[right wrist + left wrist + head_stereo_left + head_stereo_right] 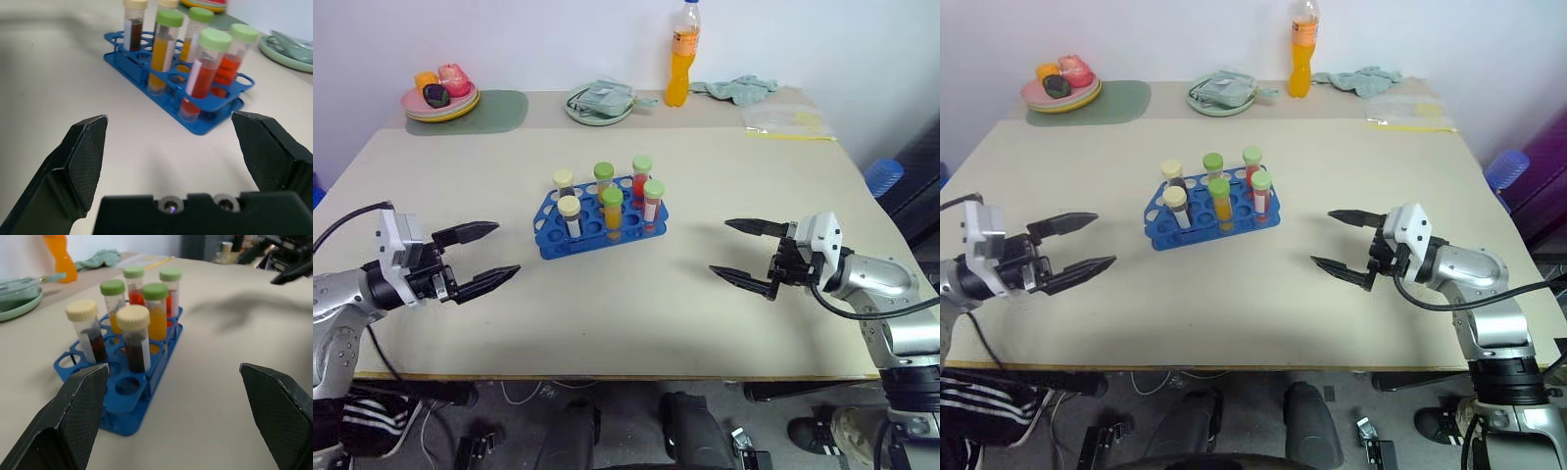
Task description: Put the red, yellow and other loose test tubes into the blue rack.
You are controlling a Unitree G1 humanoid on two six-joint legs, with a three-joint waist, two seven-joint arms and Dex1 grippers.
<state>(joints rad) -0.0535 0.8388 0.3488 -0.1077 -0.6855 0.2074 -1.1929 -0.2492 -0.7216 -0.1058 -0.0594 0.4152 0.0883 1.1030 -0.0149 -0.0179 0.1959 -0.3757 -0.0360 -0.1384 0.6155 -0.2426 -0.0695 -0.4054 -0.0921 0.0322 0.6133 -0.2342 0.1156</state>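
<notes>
Readable text: none anywhere in the scene.
Test tubes (200, 73) in the blue rack (215, 120): white label strips on the sides, no writing legible.
Orange drink bottle (679, 59): label band around the upper part, print too small to read.
Clear bag (787, 122) at the far right of the table: yellow strip along one edge, no lettering made out.
Grippers: no markings or numbers visible on the black fingers.
</notes>
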